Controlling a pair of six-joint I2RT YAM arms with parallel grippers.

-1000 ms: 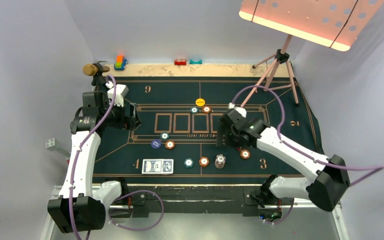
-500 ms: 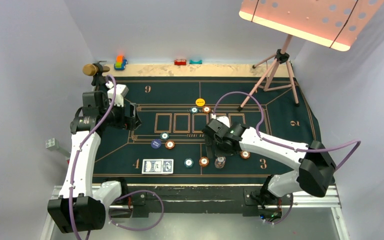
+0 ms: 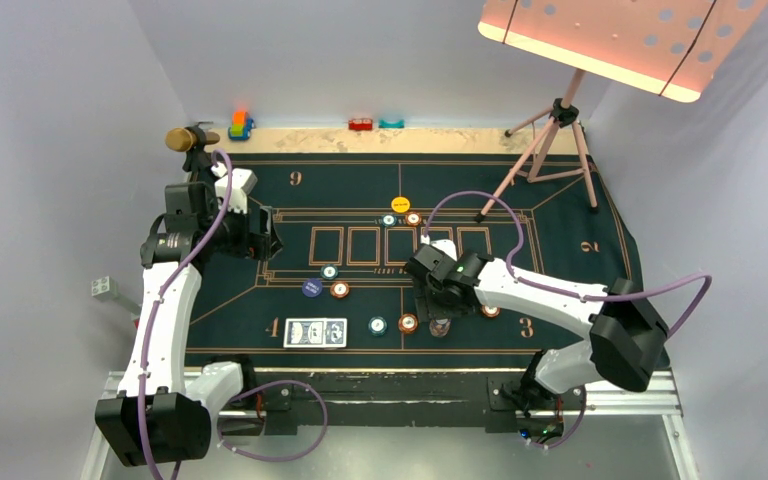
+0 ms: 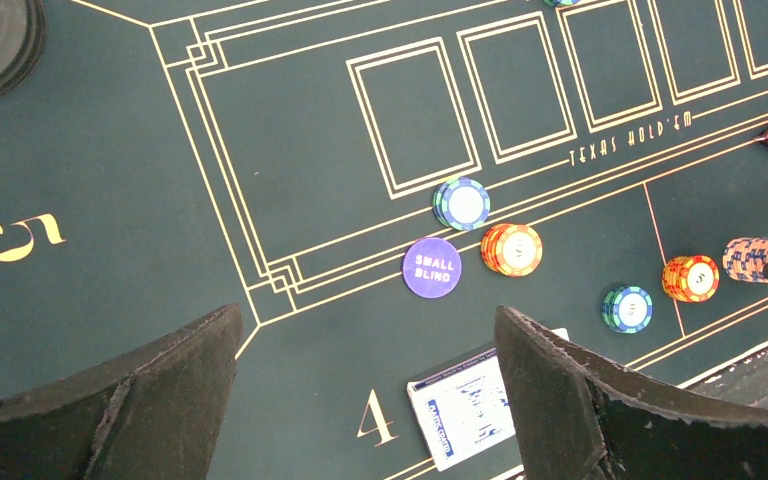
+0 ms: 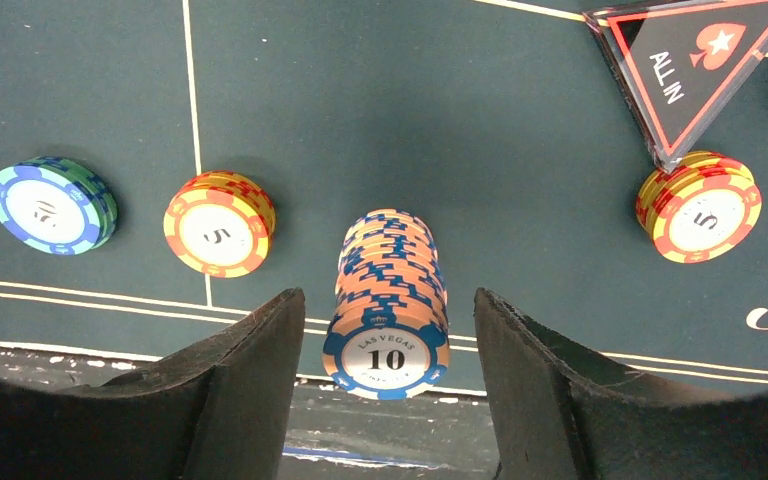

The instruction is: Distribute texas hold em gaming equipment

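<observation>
My right gripper [image 5: 388,372] is open, its fingers on either side of a tall stack of peach-and-blue "10" chips [image 5: 390,300] with gaps on both sides. This stack [image 3: 441,324] stands near the mat's front edge. Around it lie a teal chip stack [image 5: 53,205], two orange stacks [image 5: 219,222] [image 5: 699,207] and the red-black triangle marker [image 5: 695,60]. My left gripper [image 4: 365,400] is open and empty, hovering over the mat at the left [image 3: 260,240]. Below it are the blue-backed cards [image 4: 470,405], the dark blue "small blind" disc [image 4: 432,267], and teal [image 4: 462,203] and orange [image 4: 512,249] chips. A yellow disc [image 3: 400,204] lies further back.
A gold-headed microphone [image 3: 182,138] and small toy blocks [image 3: 241,125] sit along the back edge. A tripod stand [image 3: 560,130] with a perforated panel rises at the back right. The table's front edge [image 5: 390,430] is just beyond the tall stack.
My right gripper has moved left and toward the near edge, coming over the tall chip stack. The left arm has not moved.
</observation>
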